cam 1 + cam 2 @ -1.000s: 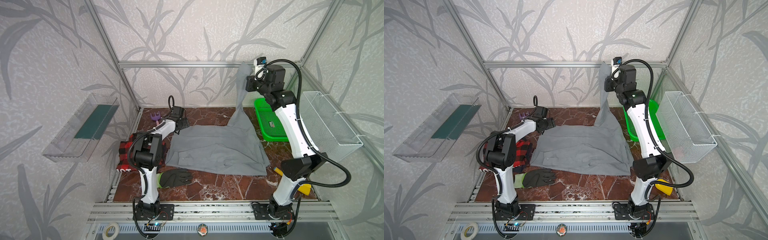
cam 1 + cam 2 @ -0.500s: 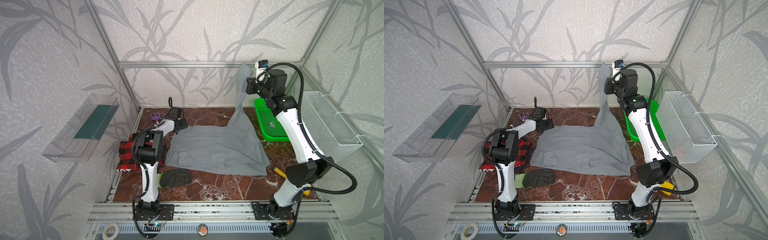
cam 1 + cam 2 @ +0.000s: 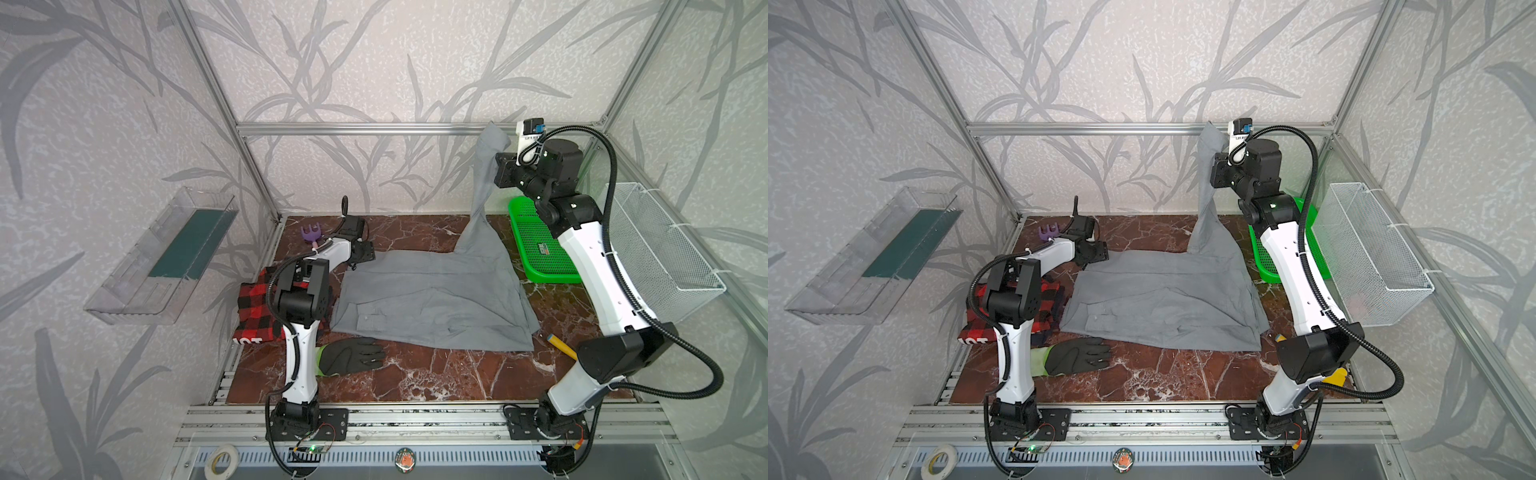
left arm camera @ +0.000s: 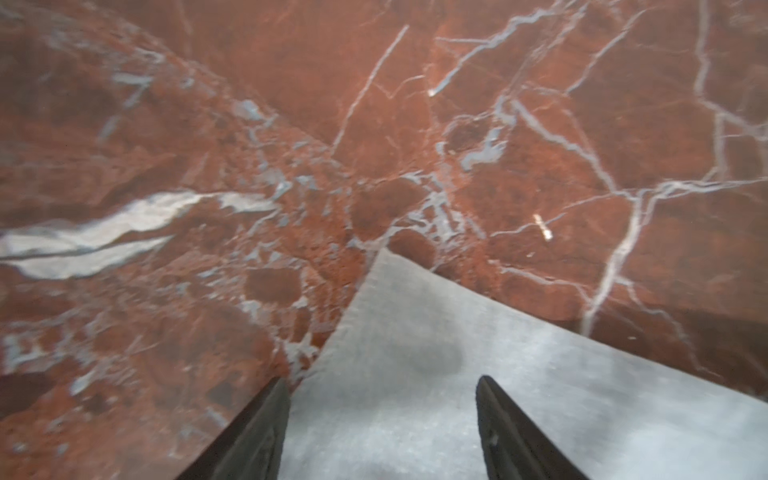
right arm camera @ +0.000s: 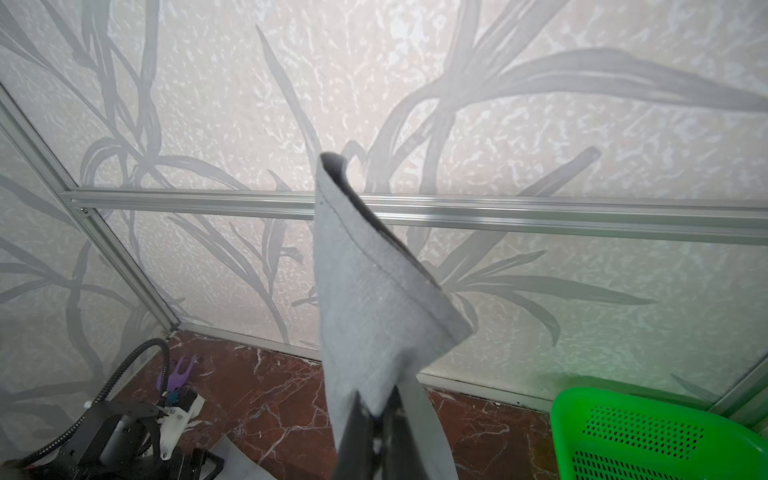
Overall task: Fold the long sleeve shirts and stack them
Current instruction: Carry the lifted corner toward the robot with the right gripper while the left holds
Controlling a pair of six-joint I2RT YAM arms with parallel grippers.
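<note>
**Risk check: grey shirt, one end high, one corner loose**

Where things are. The grey shirt (image 3: 432, 299) lies spread over the middle of the table (image 3: 415, 374). One end of it is drawn up as a taut strip to the upper right of the frame. The plaid shirt (image 3: 255, 309) sits bunched at left centre, partly under the left arm's elbow. A glove (image 3: 353, 355) lies near both, lower left.

Grippers. The right gripper (image 5: 376, 430) is closed on a narrow bit of the grey shirt's edge, and the cloth fans out beyond the jaws. The left gripper (image 4: 382, 380) stands wide, jaws either side of the shirt's far-left corner, nothing clamped.

Risks (judgement).
1. Slip at the right pinch. Little cloth sits in the jaws and the strip carries load, so more lift could pull it free and drop that end in a heap.
2. Corner runs away. With the left jaws not closed, any further pull from the right would likely drag the flat part toward the tray (image 3: 548, 277).
3. Left pinch misses. The cloth is thin and flat on stone, so the jaws may close on nothing. The left wrist view is blurred, so their height above the cloth is unclear.
4. The left elbow hangs over the plaid shirt and could scuff it.

Pose. The right arm reaches nearly straight up, wrist level with the back rail (image 3: 374, 129), gripper pointing at the back wall. The left arm is folded, elbow high, forearm stretched low toward the back.
</note>
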